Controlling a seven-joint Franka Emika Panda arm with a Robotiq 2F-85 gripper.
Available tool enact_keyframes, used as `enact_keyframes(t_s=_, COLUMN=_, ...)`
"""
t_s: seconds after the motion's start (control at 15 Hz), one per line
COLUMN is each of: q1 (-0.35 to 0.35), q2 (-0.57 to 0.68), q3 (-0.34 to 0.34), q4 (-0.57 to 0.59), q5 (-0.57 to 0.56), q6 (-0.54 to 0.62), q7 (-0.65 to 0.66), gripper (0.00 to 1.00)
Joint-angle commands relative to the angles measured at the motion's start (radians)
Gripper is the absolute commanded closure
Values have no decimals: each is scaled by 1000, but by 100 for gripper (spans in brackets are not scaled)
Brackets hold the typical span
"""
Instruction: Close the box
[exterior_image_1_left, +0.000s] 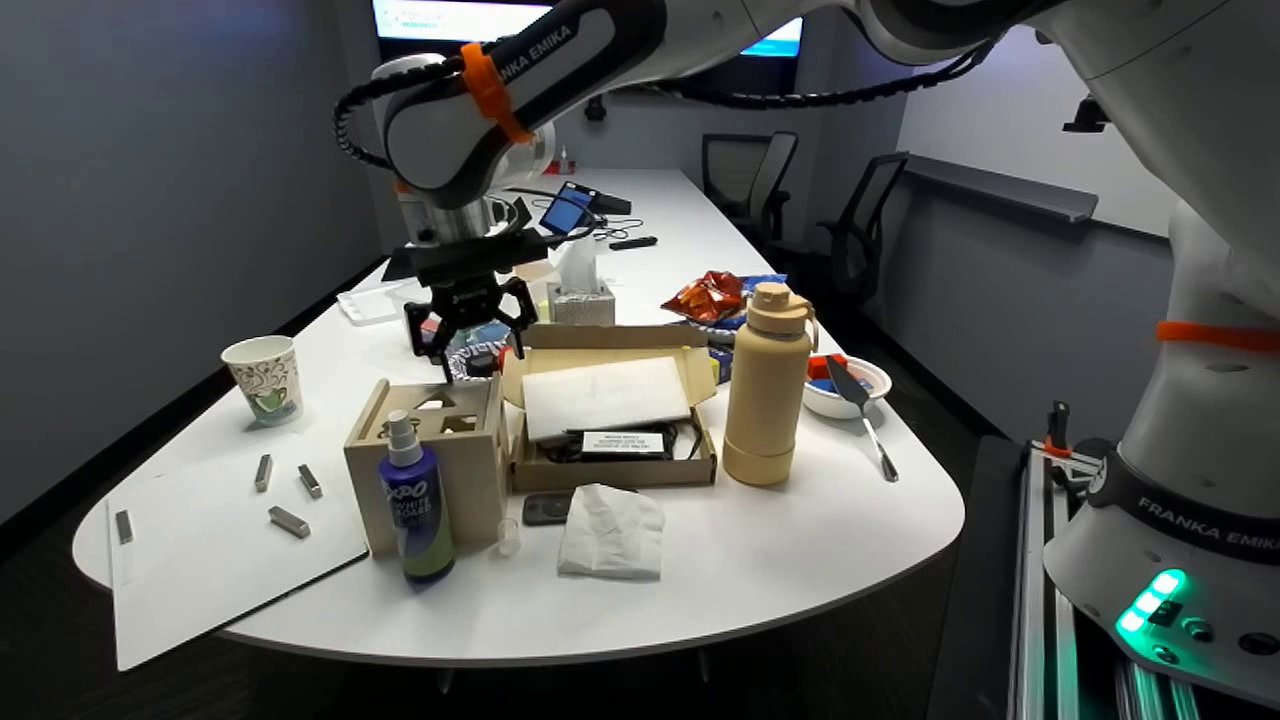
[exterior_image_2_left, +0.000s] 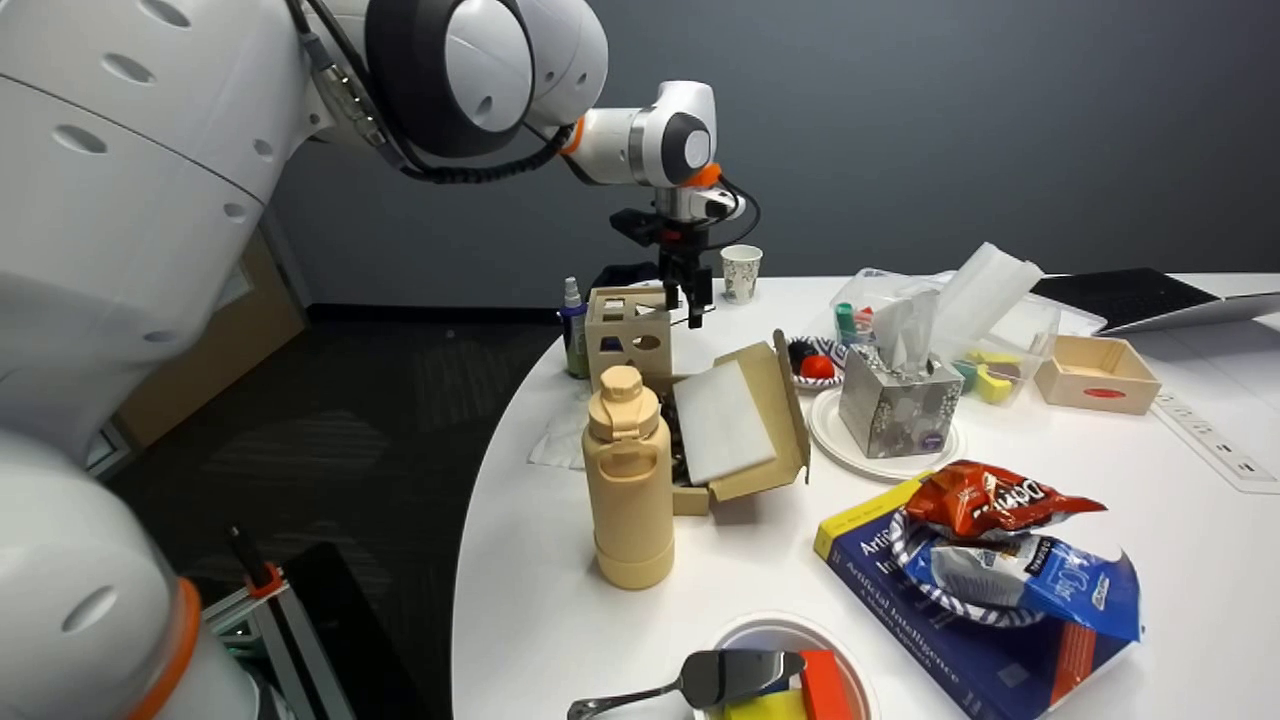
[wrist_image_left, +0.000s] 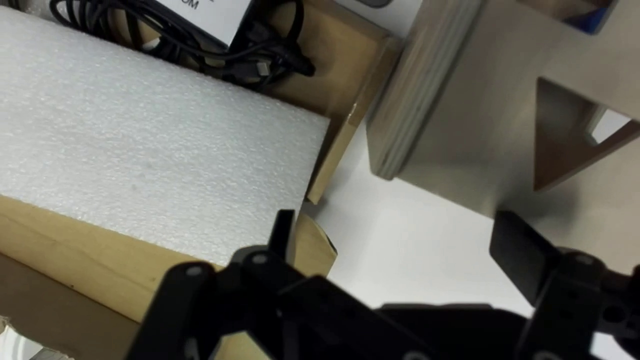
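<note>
- The cardboard box (exterior_image_1_left: 617, 476) sits on the white table (exterior_image_1_left: 800, 565), between a wooden box (exterior_image_1_left: 476, 490) with cut-out holes and a tan bottle (exterior_image_1_left: 766, 400).
- Its lid (exterior_image_2_left: 775, 395) is up and tilted back, so I have it as open.
- A white foam sheet (wrist_image_left: 150, 145) leans against the lid's inner face; beside it, black cables (wrist_image_left: 287, 57) and a labelled adapter (exterior_image_1_left: 622, 443) lie in the box.
- My gripper (exterior_image_1_left: 483, 363) hangs by the gap between the two boxes, fingers spread wide.
- On my wrist view one fingertip overlaps the lid's side flap (wrist_image_left: 316, 250), the other the wooden box's edge; I can't tell from here whether either touches.
- In an exterior view I see a spray bottle (exterior_image_1_left: 422, 515) in front of the wooden box and a napkin (exterior_image_1_left: 612, 532) in front of the cardboard one.
- Behind the lid, a tissue box (exterior_image_2_left: 890, 415) sits on a white plate (exterior_image_2_left: 828, 437).
</note>
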Motion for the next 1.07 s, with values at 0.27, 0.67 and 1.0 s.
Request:
enact_keyframes(t_s=0.27, q1=1, q2=21, q3=17, q4=68, q5=43, q6=-107, q7=-59, gripper=0)
enact_keyframes(t_s=0.67, q1=35, q2=33, q3=-22, q4=82, q5=-13, q6=-88, q7=-22, gripper=0)
enact_keyframes(t_s=1.0, q1=60, q2=56, q3=-53, q4=96, q5=-63, q6=-77, q7=-8, gripper=0)
